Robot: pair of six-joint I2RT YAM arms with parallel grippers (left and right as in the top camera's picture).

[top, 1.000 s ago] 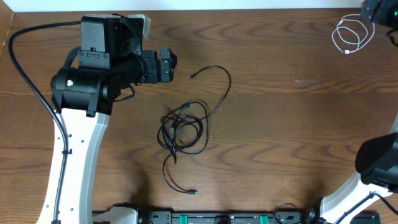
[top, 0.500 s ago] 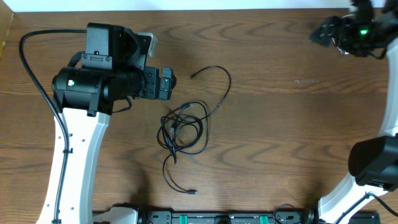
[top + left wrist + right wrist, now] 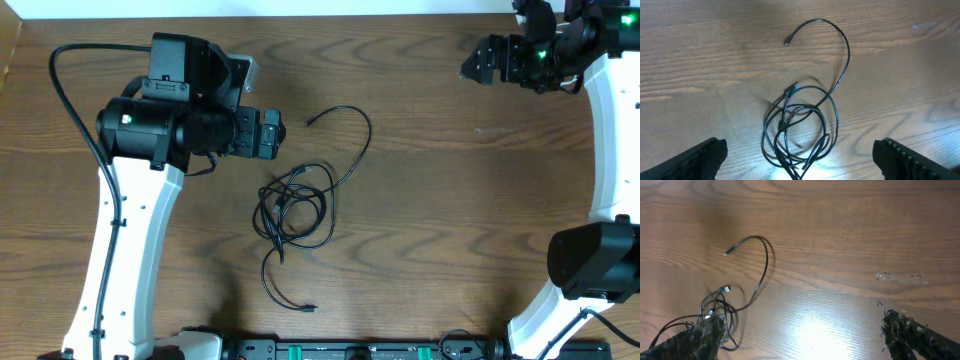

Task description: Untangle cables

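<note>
A thin black cable (image 3: 295, 205) lies on the wooden table (image 3: 450, 220) as a loose tangle of loops. One free end arcs up to a plug (image 3: 310, 121). The other end trails toward the front edge (image 3: 313, 309). My left gripper (image 3: 272, 133) hovers just left of and above the coil, open, with nothing between its fingers. In the left wrist view the cable (image 3: 805, 125) lies below the open left gripper (image 3: 800, 160). My right gripper (image 3: 480, 60) is open at the far right. The right wrist view has the cable (image 3: 720, 305) at its left, by one finger (image 3: 700, 337) of the right gripper (image 3: 802, 335).
A pale scuff (image 3: 495, 130) marks the wood right of centre. The left arm's thick black wire (image 3: 75, 100) loops along the left side. A rail with green fittings (image 3: 350, 350) runs along the front edge.
The right arm has swung left along the far edge and now covers the white cable that lay at the top right. The left arm has shifted slightly down. The black cable has not moved.
</note>
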